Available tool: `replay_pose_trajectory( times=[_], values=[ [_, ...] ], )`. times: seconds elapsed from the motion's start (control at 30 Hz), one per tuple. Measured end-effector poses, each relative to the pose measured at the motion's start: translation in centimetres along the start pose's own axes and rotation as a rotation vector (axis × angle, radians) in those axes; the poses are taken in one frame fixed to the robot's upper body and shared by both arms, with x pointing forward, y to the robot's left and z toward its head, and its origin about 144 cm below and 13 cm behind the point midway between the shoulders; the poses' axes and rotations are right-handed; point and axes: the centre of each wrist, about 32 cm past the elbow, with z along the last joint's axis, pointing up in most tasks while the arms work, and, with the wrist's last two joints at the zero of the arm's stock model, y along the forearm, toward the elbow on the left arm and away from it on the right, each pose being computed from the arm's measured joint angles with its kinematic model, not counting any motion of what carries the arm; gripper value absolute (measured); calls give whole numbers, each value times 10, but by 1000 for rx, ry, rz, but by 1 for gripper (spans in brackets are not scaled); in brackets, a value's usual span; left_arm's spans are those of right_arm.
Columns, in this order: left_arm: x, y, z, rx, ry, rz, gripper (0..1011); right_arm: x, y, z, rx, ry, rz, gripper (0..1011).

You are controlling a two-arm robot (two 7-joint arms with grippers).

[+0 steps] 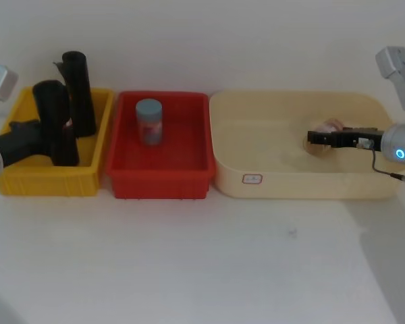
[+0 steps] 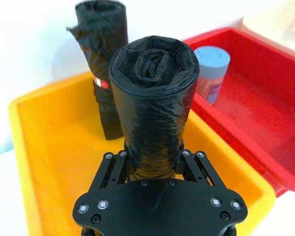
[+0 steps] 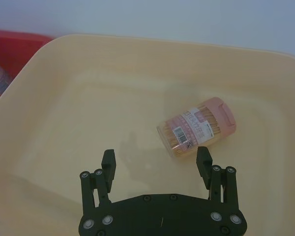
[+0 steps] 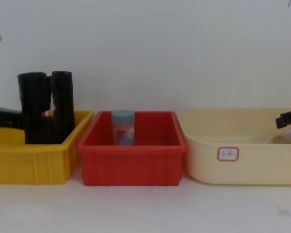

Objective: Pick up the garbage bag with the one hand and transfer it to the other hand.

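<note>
The left gripper [image 2: 152, 160] has its fingers closed on the lower part of the garbage bag [image 2: 152, 93], which stands upright in the yellow bin [image 1: 47, 181] at nine o'clock on the table. The roll sits squarely between them, one finger on each flank. I'd lift it straight up and slowly, clear of the slimmer roll [image 1: 79, 94] just beside it at one o'clock, toward the right gripper [image 1: 315, 138], which waits with fingers spread at three o'clock.

We face a plain white wall [image 4: 145, 48], evenly lit, running along the far edge of a white table [image 1: 189, 263]. The light is soft, and we see a faint grey shadow [image 1: 385, 270] near the table's front right corner. A small dark speck [image 1: 291, 233] marks the surface right of centre.
</note>
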Motion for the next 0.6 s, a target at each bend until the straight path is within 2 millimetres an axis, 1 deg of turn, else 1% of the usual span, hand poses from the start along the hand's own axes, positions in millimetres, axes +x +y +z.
replay_pose_trajectory(
  times=[0.2, 0.3, 0.4, 0.6],
  values=[
    [4, 9, 18, -17, -5, -9, 411, 0, 0, 0, 0, 0, 0, 1001],
    [9, 20, 33, -28, -8, -11, 411, 0, 0, 0, 0, 0, 0, 1000],
    [13, 27, 44, -34, -13, -18, 411, 0, 0, 0, 0, 0, 0, 1001],
    [18, 37, 57, -42, -18, -49, 411, 1, 0, 0, 2, -2, 4, 1001]
  ],
)
